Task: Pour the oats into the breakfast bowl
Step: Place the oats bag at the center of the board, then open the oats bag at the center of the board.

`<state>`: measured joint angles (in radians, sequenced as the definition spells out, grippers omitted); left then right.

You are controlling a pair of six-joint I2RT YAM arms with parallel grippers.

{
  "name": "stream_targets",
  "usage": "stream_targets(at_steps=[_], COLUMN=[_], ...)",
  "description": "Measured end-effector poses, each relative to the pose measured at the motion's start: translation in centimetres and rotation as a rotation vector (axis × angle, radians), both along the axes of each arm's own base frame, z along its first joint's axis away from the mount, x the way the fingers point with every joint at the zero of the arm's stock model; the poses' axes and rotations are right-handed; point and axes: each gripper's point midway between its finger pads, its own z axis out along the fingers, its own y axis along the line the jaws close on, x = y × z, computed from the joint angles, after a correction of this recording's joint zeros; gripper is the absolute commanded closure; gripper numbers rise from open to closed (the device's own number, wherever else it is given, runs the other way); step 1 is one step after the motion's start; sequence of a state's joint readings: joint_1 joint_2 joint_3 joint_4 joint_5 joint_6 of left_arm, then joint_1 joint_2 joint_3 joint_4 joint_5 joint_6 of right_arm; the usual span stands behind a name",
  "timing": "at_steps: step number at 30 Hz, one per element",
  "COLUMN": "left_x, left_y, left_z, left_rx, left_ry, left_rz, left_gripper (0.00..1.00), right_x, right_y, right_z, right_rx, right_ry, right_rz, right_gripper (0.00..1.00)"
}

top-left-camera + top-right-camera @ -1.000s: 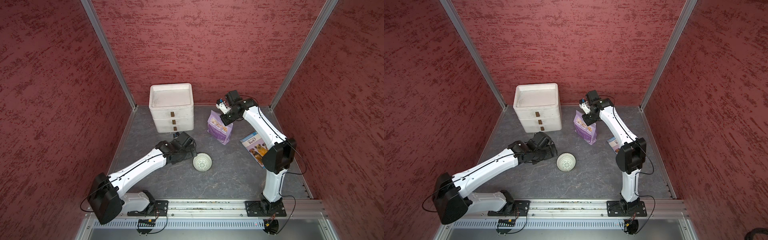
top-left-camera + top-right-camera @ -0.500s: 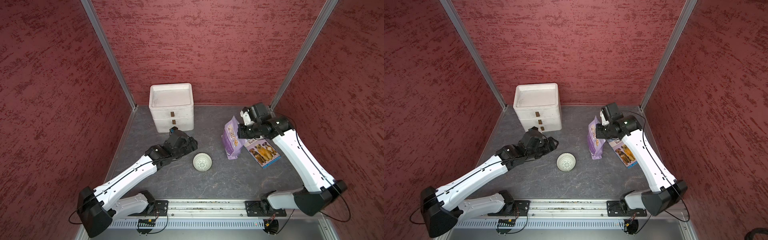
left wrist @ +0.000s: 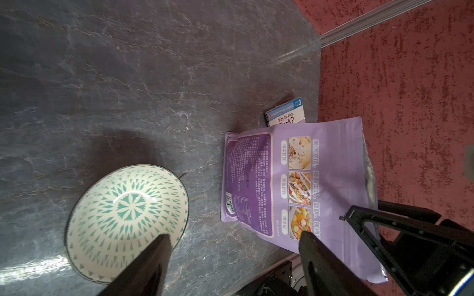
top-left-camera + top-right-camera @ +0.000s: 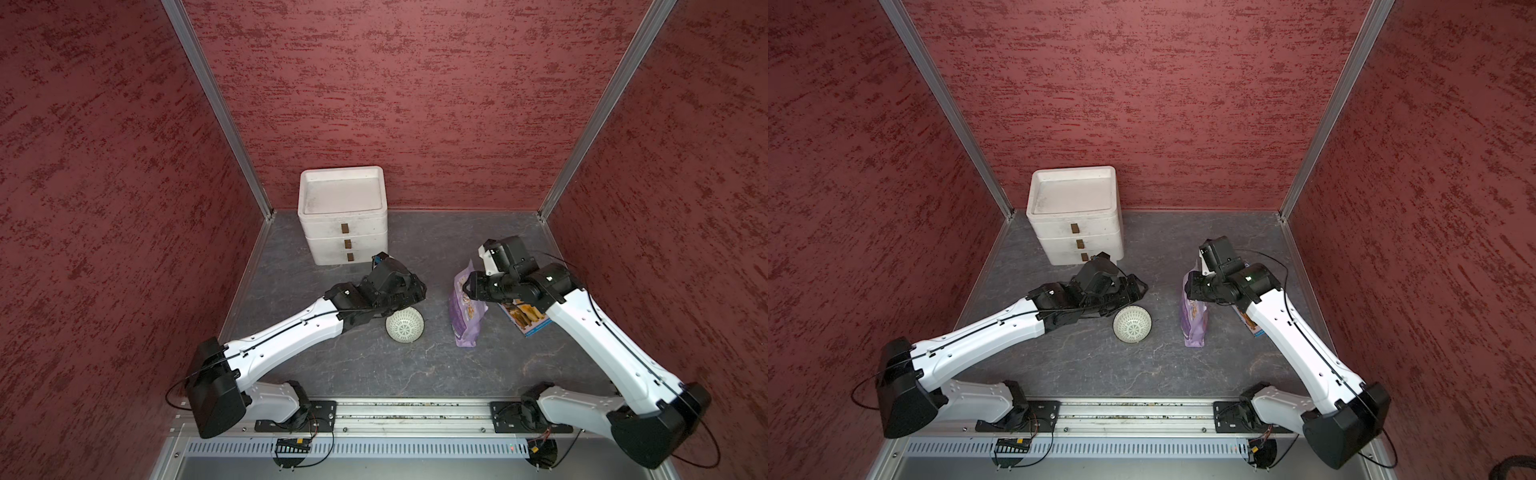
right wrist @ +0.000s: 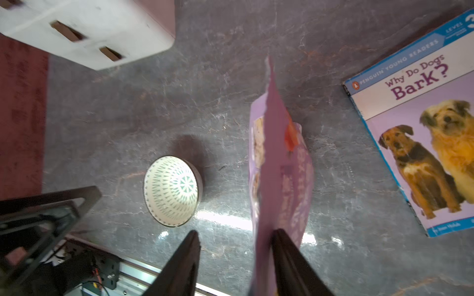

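Observation:
The breakfast bowl [image 4: 404, 327] [image 4: 1132, 324] stands upright mid-floor, white with a green pattern, and its inside [image 3: 127, 223] [image 5: 171, 191] holds nothing. To its right stands the lavender pouch [image 4: 467, 309] [image 4: 1194, 316] [image 3: 295, 184], upright on its base. No oats show, because the pouch's inside is hidden. My right gripper [image 4: 469, 286] [image 5: 234, 246] is at the pouch's top edge [image 5: 272, 107], open, with the edge lying against one finger only. My left gripper [image 4: 417, 291] [image 3: 234, 243] hovers open just behind the bowl, holding nothing.
A white three-drawer box [image 4: 343, 216] [image 5: 89, 33] stands at the back, left of centre. A blue dog book [image 4: 525, 318] [image 5: 423, 133] lies flat right of the pouch, partly under my right arm. Red walls enclose three sides; a metal rail [image 4: 415, 411] runs along the front.
My right arm has carried the pouch from the back centre forward and to the right, beside the bowl, and its jaws have parted. My left gripper has shifted slightly and narrowed a little.

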<state>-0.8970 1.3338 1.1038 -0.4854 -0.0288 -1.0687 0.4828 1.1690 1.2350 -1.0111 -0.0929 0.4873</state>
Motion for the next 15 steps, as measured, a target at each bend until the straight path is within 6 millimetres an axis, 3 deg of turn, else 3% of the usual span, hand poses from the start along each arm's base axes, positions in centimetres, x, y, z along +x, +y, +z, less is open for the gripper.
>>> stream_targets(at_steps=[6, 10, 15], left_x=[-0.2, -0.2, -0.2], left_y=[-3.2, -4.3, -4.6], left_z=[-0.3, -0.6, -0.6], left_rx=[-0.034, -0.04, -0.051], left_ry=[0.014, 0.028, 0.031], left_rz=[-0.042, -0.053, -0.052], left_gripper=[0.18, 0.18, 0.17], right_x=[0.3, 0.5, 0.9], right_y=[-0.2, -1.0, -2.1], right_z=[1.9, 1.5, 2.4], right_rx=[0.086, 0.158, 0.225], right_ry=[-0.065, -0.069, -0.108], right_rz=[-0.048, -0.109, -0.179], right_gripper=[0.45, 0.52, 0.66])
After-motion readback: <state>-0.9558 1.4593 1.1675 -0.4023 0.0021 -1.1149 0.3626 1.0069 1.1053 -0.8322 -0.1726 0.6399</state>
